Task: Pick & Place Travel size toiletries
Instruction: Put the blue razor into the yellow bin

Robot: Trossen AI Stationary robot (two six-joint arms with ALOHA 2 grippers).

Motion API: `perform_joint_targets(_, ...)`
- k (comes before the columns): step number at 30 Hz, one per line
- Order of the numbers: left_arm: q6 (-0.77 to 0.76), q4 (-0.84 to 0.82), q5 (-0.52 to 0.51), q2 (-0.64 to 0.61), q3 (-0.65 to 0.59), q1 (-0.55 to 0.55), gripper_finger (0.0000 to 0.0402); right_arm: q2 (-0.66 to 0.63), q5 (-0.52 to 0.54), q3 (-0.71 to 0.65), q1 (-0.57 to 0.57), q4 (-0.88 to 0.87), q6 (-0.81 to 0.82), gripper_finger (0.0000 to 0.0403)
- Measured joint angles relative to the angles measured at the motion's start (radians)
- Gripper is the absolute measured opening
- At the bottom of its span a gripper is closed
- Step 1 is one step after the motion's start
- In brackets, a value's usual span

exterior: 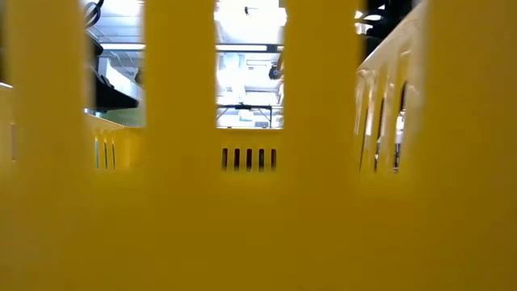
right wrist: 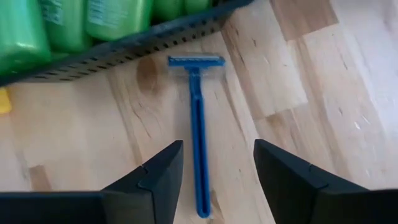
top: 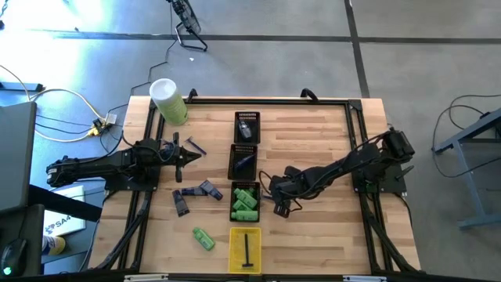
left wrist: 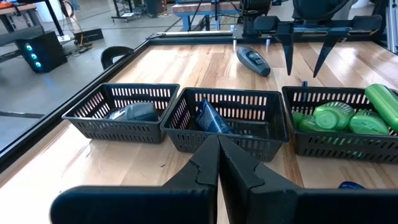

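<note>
Over on the far side from the tray column, the left gripper (top: 188, 153) hangs above the bare wood, level with the middle black tray (top: 243, 161), and its own camera shows the two fingers (left wrist: 205, 168) pressed tip to tip with nothing between them. Toward the near edge from it lie loose purple-grey tubes (top: 196, 193), and nearer still a lone green bottle (top: 204, 239) on the table (top: 313, 133) beside the yellow tray (top: 245, 250).

Now the column itself: the farthest black tray (top: 247, 127) carries a grey oval piece (left wrist: 134, 112), the middle one a blue packet (left wrist: 211, 118), and the third black tray (top: 246, 202) is packed with green bottles (left wrist: 336, 117). The yellow tray closes the row at the near edge, with a dark stick (top: 248, 251) lying in it. A pale-green cylinder (top: 168, 100) stands at the table's far corner, on the left arm's side.

On the other side of the column, the right gripper (top: 282, 205) sits low, just beside the bottle tray. Its jaws stand about half open and empty, and its wrist camera shows a blue razor (right wrist: 198, 134) flat on the wood between the fingers (right wrist: 155, 177), head pointing at the bottle tray and close to its wall, not touched by either finger.
</note>
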Motion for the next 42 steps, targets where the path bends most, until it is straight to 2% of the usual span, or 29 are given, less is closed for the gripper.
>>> perform_joint_targets(23,0.000,0.000,0.000,0.000,0.000,0.000,0.0006,0.001,0.019,-0.143,0.009,0.241,0.005,0.0188)
perform_joint_targets(29,0.000,0.000,0.000,0.000,0.000,0.000,0.0006,0.063,0.004,-0.147,0.013,0.288,0.012,0.0188)
perform_joint_targets(35,0.000,0.000,0.000,0.000,0.000,0.000,0.0006,0.108,0.062,-0.144,0.039,0.318,0.026,0.0188)
perform_joint_targets(42,0.000,0.000,0.000,0.000,0.000,0.000,0.0006,0.100,0.092,-0.147,0.055,0.316,0.039,0.0151)
